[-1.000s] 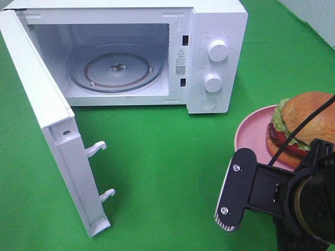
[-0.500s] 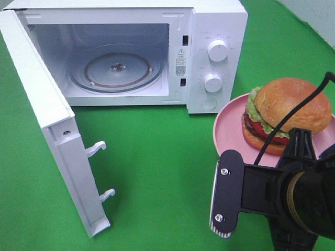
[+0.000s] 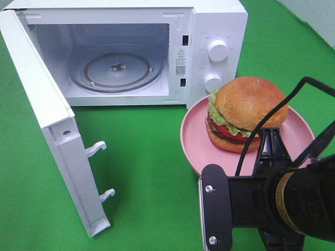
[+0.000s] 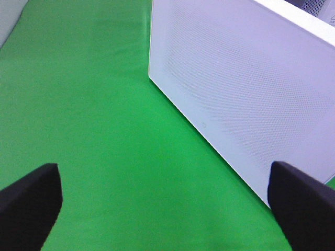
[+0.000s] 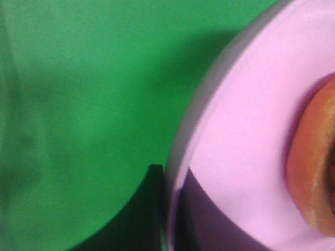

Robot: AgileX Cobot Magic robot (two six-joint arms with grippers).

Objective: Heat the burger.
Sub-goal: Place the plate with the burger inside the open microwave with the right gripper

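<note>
The burger (image 3: 246,104), with a golden bun, lettuce, tomato and patty, sits on a pink plate (image 3: 196,141) held above the green cloth, just right of the microwave's open front. My right gripper (image 3: 270,157) is shut on the plate's near rim. In the right wrist view the plate (image 5: 246,120) fills the right half of the frame, with a dark finger (image 5: 152,209) at its rim and the bun's edge (image 5: 314,172) beside it. My left gripper (image 4: 167,209) is open and empty, with its fingertips (image 4: 29,201) wide apart, and is out of the exterior view.
The white microwave (image 3: 220,21) stands at the back with its door (image 3: 42,104) swung open to the left and a glass turntable (image 3: 115,70) inside. The left wrist view faces the door's outer side (image 4: 251,89). A green cloth (image 3: 146,157) covers the table.
My right gripper has carried the plate with the burger leftwards, from the right edge to in front of the microwave's control panel. The microwave has not moved.
</note>
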